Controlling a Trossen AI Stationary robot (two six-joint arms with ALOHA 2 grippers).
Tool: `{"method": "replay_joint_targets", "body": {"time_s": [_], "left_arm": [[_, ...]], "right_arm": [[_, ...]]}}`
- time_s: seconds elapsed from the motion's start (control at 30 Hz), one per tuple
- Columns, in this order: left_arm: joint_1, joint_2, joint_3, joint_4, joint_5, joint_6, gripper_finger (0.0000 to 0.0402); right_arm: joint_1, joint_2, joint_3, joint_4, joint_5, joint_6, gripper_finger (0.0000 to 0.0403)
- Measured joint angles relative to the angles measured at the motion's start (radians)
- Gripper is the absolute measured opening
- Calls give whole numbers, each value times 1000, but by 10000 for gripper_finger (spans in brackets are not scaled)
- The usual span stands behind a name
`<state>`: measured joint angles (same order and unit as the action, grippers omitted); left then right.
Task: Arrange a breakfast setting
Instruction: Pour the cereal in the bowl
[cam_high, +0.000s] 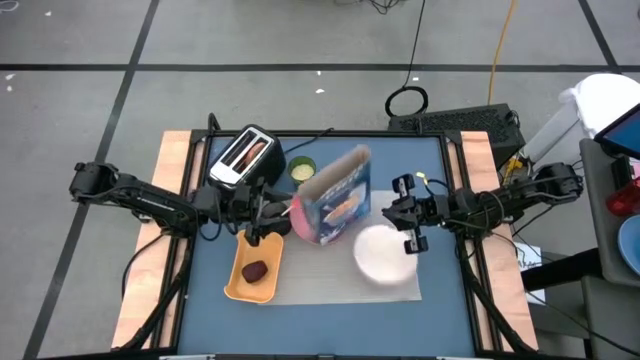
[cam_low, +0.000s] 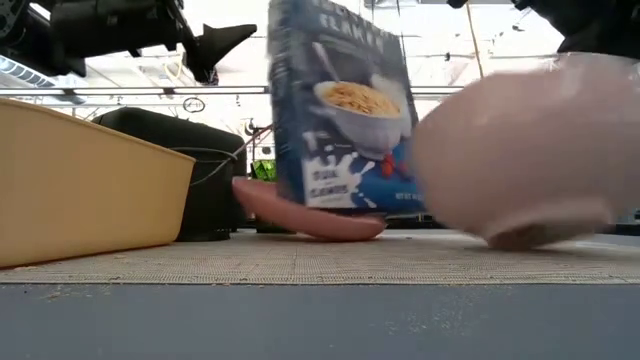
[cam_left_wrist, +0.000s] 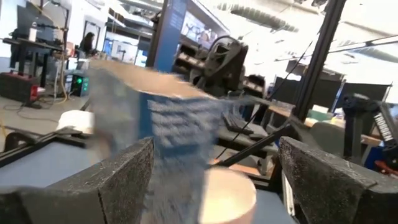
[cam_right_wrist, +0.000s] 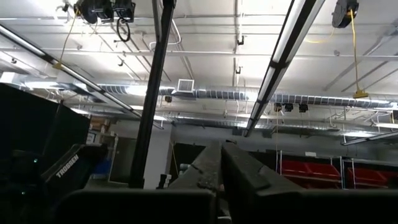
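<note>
At mat centre, note blue cardboard cereal box (cam_high: 338, 196) tilting beside released left gripper (cam_high: 268, 212); clenched, empty right gripper (cam_high: 408, 215) above round white bowl (cam_high: 383, 255).

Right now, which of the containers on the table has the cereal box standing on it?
The pink plate: the blue cereal box stands tilted on it. The white bowl holds no box; the yellow tray holds only a dark-red fruit.
</note>
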<state>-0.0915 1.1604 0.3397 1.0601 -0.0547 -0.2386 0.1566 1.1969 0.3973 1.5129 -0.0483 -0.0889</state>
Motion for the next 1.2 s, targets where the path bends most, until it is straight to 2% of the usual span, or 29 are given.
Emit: {"method": "replay_joint_targets", "body": {"time_s": [0.53, 0.83, 1.2], "left_arm": [[0, 0, 0, -1, 0, -2, 347], [0, 0, 0, -2, 0, -2, 347], [0, 0, 0, -1, 1, -2, 347]], "right_arm": [[0, 1, -2, -63, 3, -2, 2], [0, -2, -1, -216, 179, -35, 2], [0, 0, -1, -207, 178, -31, 2]]}}
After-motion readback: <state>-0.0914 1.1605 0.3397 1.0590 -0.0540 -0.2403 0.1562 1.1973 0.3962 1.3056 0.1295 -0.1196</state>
